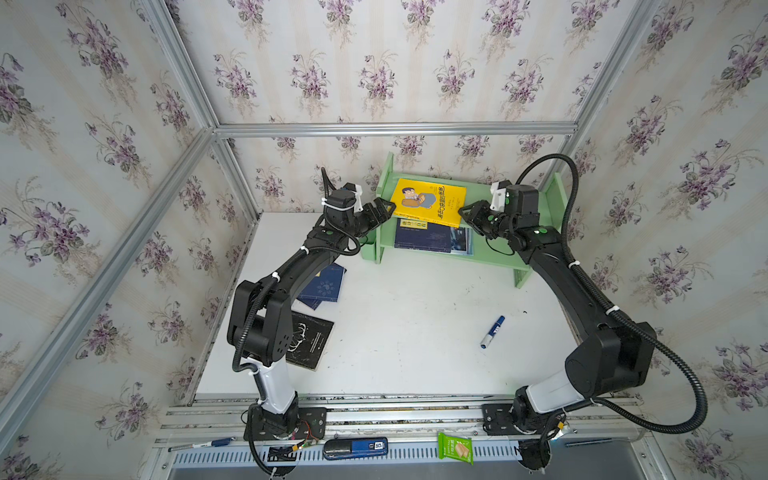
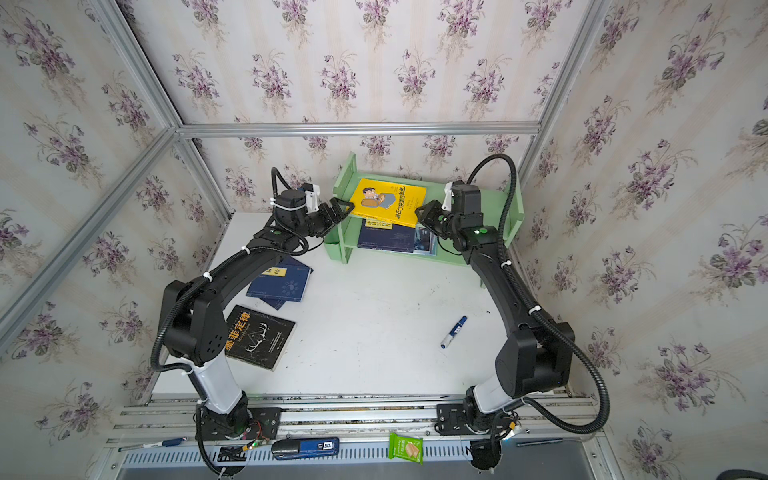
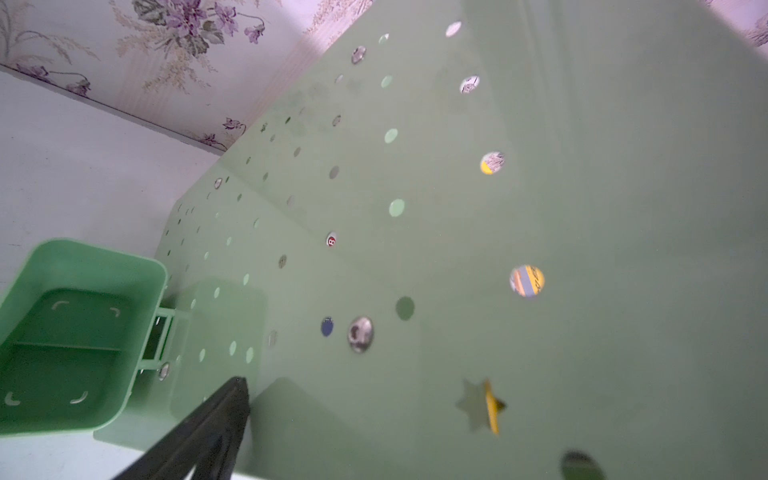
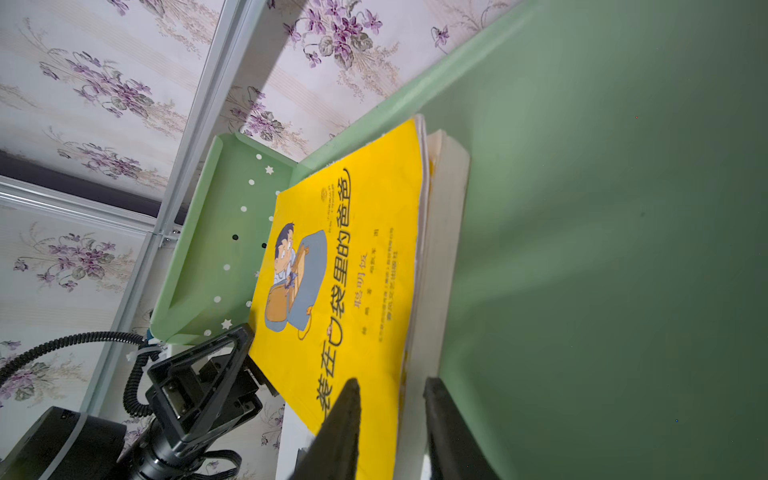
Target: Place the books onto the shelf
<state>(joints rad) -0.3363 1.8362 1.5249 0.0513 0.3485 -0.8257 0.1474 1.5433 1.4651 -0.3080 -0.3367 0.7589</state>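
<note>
Books are split between shelf and table as your two arms close in on the top tier. The yellow book (image 1: 430,201) (image 2: 388,201) (image 4: 353,270) with the cartoon cover lies flat on the upper tier of the pale green shelf (image 1: 385,174) (image 2: 345,174) (image 4: 623,208), toward its left end. One corner juts past the front edge. On the lower tier a navy book (image 1: 419,237) (image 2: 384,237) with a yellow title label rests on the white-and-blue magazine (image 1: 462,242) (image 2: 428,242), whose right edge shows beyond it.

Off the shelf, on the left of the white table (image 1: 415,332), two more navy books (image 1: 326,286) (image 2: 282,282) sit stacked askew, partly under your left arm. Nearer the front is the black book (image 1: 309,340) (image 2: 262,336) with gold characters, flat and cover up. A marker pen (image 1: 493,331) (image 2: 454,331) lies alone on the table's right side.

Your left gripper (image 1: 388,206) (image 2: 347,205) sits at the front edge of the shelf's left side panel, right at the yellow book's near-left corner. Its jaws are spread wide and hold nothing. Its wrist view is filled by the perforated outer face of that panel, with one of its fingers (image 3: 220,415) in view and the small green cup (image 3: 75,332) hanging on the panel's outside.

Your right gripper (image 1: 464,212) (image 2: 419,210) (image 4: 392,382) is at the yellow book's right edge near the front corner. In its wrist view one finger lies over the yellow cover and the other beyond the white page block, so the book's edge stands between the jaws. You cannot tell whether they press on it.
</note>
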